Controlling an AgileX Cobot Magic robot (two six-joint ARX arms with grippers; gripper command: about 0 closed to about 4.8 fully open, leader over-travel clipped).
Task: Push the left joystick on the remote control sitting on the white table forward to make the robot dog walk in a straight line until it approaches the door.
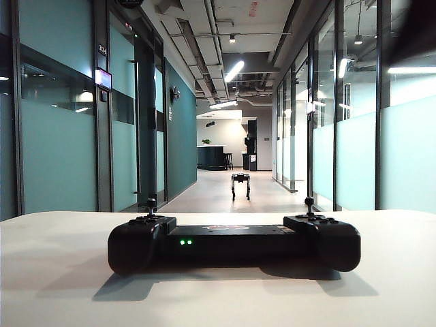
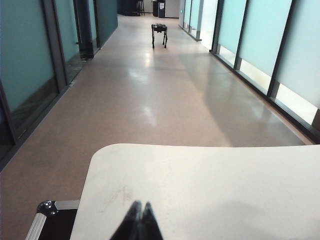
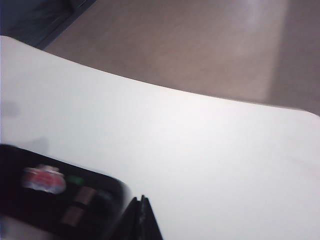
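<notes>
Remote control [image 1: 234, 243] sat on the white tabletop [image 1: 61, 272], robot dog [image 1: 240, 184] stood far down the corridor, and left hand [image 2: 138, 220] and right hand [image 3: 141, 217] hovered above the tabletop, fingers together.

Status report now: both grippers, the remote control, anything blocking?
Left gripper shut, over white table. Right gripper shut beside remote control. Robot dog down corridor, floor clear.

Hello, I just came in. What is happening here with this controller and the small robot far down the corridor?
A two-arm robot is meant to drive the robot dog with the remote control lying on the white table. Right now nothing touches the left joystick. The right gripper is shut and hovers beside the controller's edge. The left gripper is also shut, above bare tabletop. The dog stands far down the hallway.
</notes>
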